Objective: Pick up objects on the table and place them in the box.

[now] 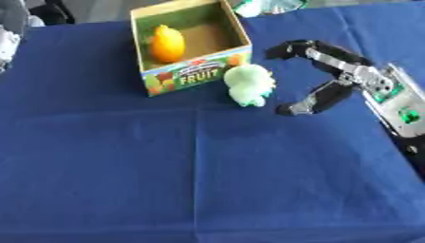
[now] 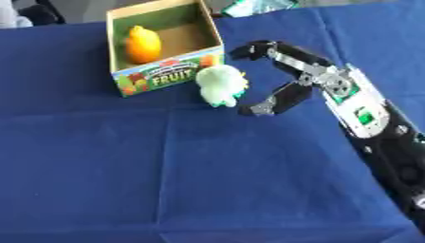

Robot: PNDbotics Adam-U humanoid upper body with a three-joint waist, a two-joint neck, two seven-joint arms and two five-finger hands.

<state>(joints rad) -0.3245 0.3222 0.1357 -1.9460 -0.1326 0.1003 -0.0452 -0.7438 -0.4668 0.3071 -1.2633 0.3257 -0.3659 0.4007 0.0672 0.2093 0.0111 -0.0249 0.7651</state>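
Observation:
A cardboard fruit box stands at the back of the blue table, open at the top. Inside it, at the left, lies an orange-yellow fruit. A pale green soft toy sits on the cloth just off the box's front right corner. My right hand comes in from the right and is open, its fingers and thumb spread wide around empty space just right of the toy, not touching it. The left hand shows only in part, at the upper left border.
A blue cloth covers the table, with wide bare room in front and to the left. A green and white object lies beyond the far edge, behind the box. Something grey shows at the left border.

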